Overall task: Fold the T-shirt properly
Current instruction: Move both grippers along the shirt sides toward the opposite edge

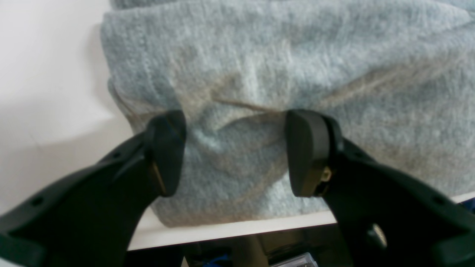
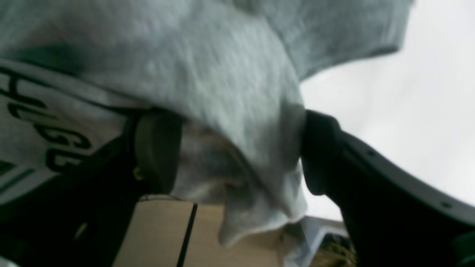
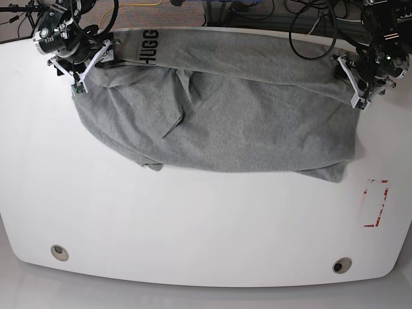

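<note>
T-shirt (image 3: 225, 116): heather-grey, spread crumpled across the far half of the white tabletop (image 3: 193, 219), folded over so black block lettering shows at the far edge beside the right hand.
Left hand (image 1: 235, 152): fingers (image 1: 169, 152) parted wide, a bunched fold of the shirt between them at the tabletop's edge; grasping the T-shirt.
Right hand (image 2: 237, 152): fingers (image 2: 157, 148) either side of a gathered wad of cloth that hangs between and below them; grasping the T-shirt.
</note>
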`<state>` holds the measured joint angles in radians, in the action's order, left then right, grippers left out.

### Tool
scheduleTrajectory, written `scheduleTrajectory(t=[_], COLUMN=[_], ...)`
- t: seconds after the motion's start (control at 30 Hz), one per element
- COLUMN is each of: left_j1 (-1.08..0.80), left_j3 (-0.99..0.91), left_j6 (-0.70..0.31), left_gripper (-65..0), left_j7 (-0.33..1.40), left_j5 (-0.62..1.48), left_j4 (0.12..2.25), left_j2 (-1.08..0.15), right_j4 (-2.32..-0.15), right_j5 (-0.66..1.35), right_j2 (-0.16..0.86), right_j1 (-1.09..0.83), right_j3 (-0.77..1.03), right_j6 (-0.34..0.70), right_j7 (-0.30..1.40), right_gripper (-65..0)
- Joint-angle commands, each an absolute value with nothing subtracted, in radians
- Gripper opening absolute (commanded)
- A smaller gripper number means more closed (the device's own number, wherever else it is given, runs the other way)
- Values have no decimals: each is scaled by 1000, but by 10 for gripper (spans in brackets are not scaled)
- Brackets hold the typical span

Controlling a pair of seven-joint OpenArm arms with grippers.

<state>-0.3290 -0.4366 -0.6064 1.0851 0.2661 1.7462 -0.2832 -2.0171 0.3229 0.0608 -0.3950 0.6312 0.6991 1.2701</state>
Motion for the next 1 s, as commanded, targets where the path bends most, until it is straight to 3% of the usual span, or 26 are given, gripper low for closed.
scheduleTrajectory(t=[0.0, 0.57, 0.63, 0.8, 0.87, 0.97], left_j1=[-297, -259, -259, -259, -260, -263], left_j3=[-441, -441, -441, -441, -441, -441], left_j6=[-604, -599, -599, -599, -599, -599], left_gripper=[-254, -254, -254, -254, -254, -254], left_j7=[1087, 1092, 1092, 1092, 1092, 1092], left_j5=[260, 259, 259, 259, 259, 259], left_j4=[1761, 1761, 1756, 1755, 1761, 1762], left_j2=[-295, -292, -292, -297, -297, -294], right_j4=[-2037, -2038, -2035, -2015, -1980, -1908], right_j5=[331, 338, 338, 329, 329, 328], right_j2=[71, 99, 117, 110, 113, 119], right_j1=[-372, -369, -378, -401, -414, -418], right_j3=[636, 638, 638, 645, 639, 638], right_j6=[698, 698, 698, 698, 698, 698], right_j7=[1264, 1279, 1279, 1256, 1225, 1182], right_gripper=[-184, -203, -263, -501, -555, -560])
